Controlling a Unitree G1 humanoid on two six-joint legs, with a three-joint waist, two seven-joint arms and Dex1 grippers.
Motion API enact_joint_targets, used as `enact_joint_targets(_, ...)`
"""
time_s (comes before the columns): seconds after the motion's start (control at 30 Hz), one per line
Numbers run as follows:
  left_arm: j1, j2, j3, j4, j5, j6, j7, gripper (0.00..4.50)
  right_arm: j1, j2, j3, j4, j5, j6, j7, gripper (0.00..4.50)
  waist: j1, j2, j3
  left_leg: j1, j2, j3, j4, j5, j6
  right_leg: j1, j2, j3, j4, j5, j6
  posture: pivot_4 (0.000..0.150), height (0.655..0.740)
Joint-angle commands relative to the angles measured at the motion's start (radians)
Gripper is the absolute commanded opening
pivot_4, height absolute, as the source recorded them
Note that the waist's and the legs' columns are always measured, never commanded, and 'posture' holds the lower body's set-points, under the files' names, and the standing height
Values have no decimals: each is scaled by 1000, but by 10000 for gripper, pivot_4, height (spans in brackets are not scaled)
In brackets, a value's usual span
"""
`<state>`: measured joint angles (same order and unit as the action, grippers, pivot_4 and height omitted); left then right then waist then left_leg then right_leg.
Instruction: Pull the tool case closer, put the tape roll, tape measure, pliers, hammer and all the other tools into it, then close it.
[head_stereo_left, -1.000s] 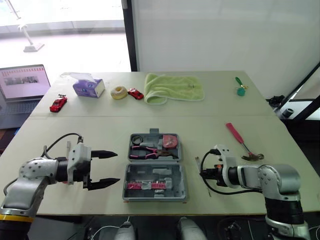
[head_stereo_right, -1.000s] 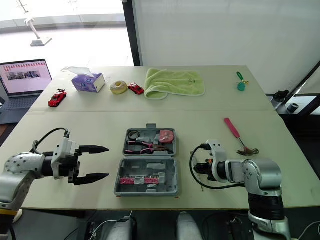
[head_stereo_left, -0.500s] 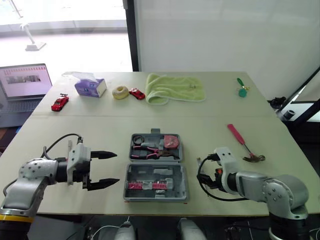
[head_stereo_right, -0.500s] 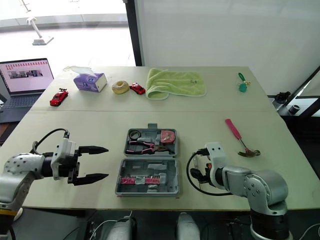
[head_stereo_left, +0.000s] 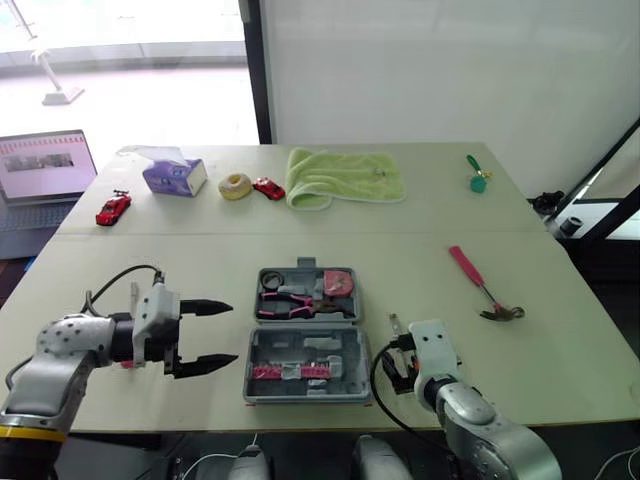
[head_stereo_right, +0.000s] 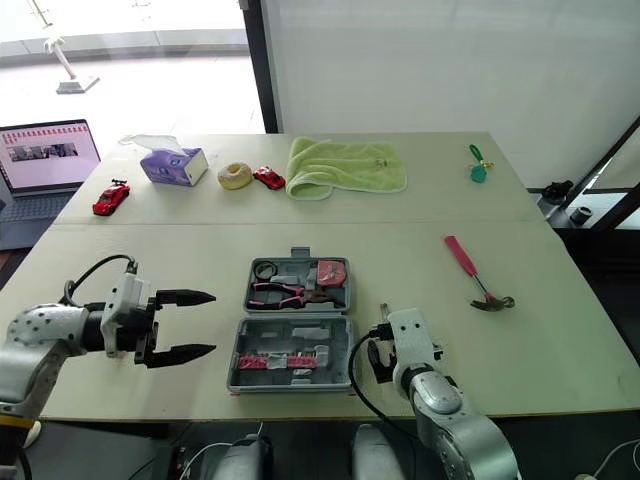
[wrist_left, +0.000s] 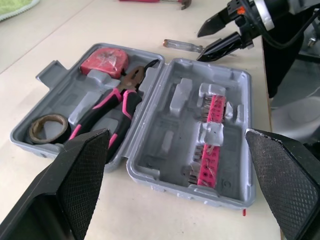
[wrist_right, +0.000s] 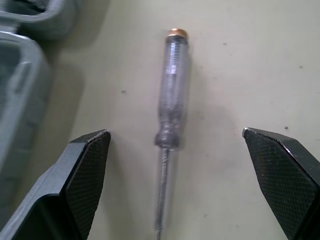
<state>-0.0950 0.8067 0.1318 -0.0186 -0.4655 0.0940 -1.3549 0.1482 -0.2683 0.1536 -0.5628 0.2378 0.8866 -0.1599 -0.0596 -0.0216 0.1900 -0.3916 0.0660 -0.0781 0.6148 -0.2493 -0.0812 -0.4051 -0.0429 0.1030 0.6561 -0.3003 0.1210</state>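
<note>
— What lies around the work on the bench (head_stereo_left: 420, 250)?

— Along the far side: a purple tissue box (head_stereo_left: 173, 176), a pale ring (head_stereo_left: 236, 185), a small red toy car (head_stereo_left: 268, 187) and a green towel (head_stereo_left: 345, 177). A second red car (head_stereo_left: 115, 208) sits further left. A laptop (head_stereo_left: 45, 170) stands off the bench's left edge, cut off by the frame.

— Anything in the way?

— Nothing lies between either arm and the tool case (head_stereo_left: 308, 335). The left jaws are released, spread wide, hovering just left of the case and touching nothing. The right jaws are also released, one finger on each side of a clear-handled screwdriver (wrist_right: 172, 75) without touching it. It lies flat just beside the case's right edge.

— And the case itself?

— Open and flat, near the bench's front edge. The far half holds the tape roll (wrist_left: 47, 127), the pink-handled pliers (wrist_left: 107, 107) and the red tape measure (wrist_left: 104, 60), each in its moulded recess. The near half holds a red strip of bits (wrist_left: 210, 160).

— The hammer?

— The hammer (head_stereo_left: 482, 284) is on the bare bench, well to the right of the case, pink handle pointing away, head toward the front.

— What can't you make out?

— A small green item (head_stereo_left: 477, 177) at the far right; I cannot tell what it is. Nor whether the pale ring is tape. The individual bits are too small to tell apart.
</note>
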Motion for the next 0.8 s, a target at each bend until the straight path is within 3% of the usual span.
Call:
enact_joint_targets(0.03,-17,16,10,13,2,-25,-18,45000,20,37,-7,52,-37,-47,4,44739,-4,0,0,0,0,0,0,0,0,0,0,0,0,0,0,1500,7400)
enact_joint_targets(0.07,-20,16,10,18,3,-27,-21,45000,23,44,-7,64,-44,-48,7,44739,-4,0,0,0,0,0,0,0,0,0,0,0,0,0,0,1500,7400)
enact_joint_targets(0.17,-21,19,12,25,4,-35,-31,45000,32,65,-2,67,-62,-55,11,36541,-5,-1,-1,0,0,0,0,0,0,0,0,0,0,0,0,1500,7400)
enact_joint_targets(0.4,-15,21,19,26,6,-39,-33,45000,45,89,4,54,-102,-66,16,1630,3,-1,-1,0,0,0,0,0,0,1,0,0,0,0,0,1500,7400)
enact_joint_targets(0.67,-18,26,24,39,8,-44,-30,45000,-1,83,2,-14,-149,-85,35,104,15,-1,-1,0,0,0,0,0,0,1,-1,0,0,0,0,1500,7400)
enact_joint_targets(0.8,-27,34,30,71,13,-63,-35,45000,-143,-170,1,-166,-175,-75,233,104,13,1,1,0,-1,1,1,0,0,0,-1,0,0,0,0,1500,7400)
